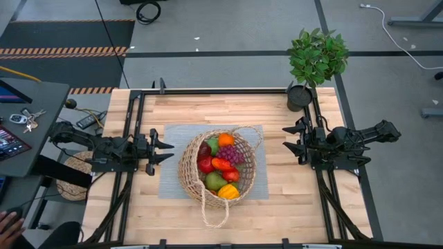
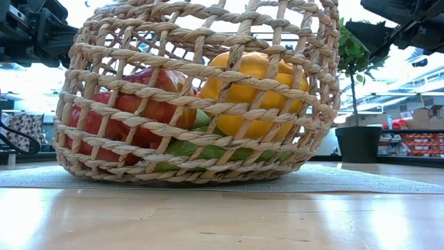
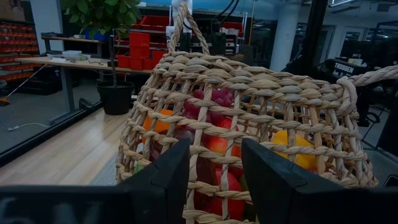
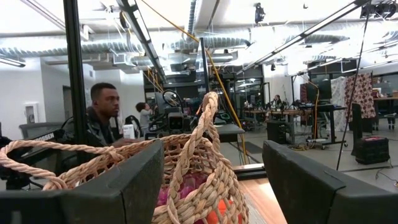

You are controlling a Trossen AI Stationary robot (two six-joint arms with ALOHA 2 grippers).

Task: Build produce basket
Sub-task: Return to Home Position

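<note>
The woven wicker basket (image 1: 220, 168) stands on a grey mat in the middle of the table. It holds the produce: a red piece (image 1: 205, 164), an orange one (image 1: 225, 140), purple grapes (image 1: 231, 153), a green piece (image 1: 214, 181) and a yellow one (image 1: 228, 191). One looped handle (image 1: 214, 209) sticks out above the table toward the near edge. My left gripper (image 1: 166, 149) is open, just left of the basket, and my right gripper (image 1: 289, 139) is open, to its right. Neither touches anything. In the low view the basket (image 2: 198, 90) fills the picture, with yellow (image 2: 253, 90) and red (image 2: 132, 111) pieces inside.
A leafy potted plant (image 1: 315, 59) in a black pot stands at the table's far right corner. The grey mat (image 1: 169, 162) lies under the basket. A side desk with keys and a tablet (image 1: 17, 128) is off the table's left. People show in the room in the right wrist view.
</note>
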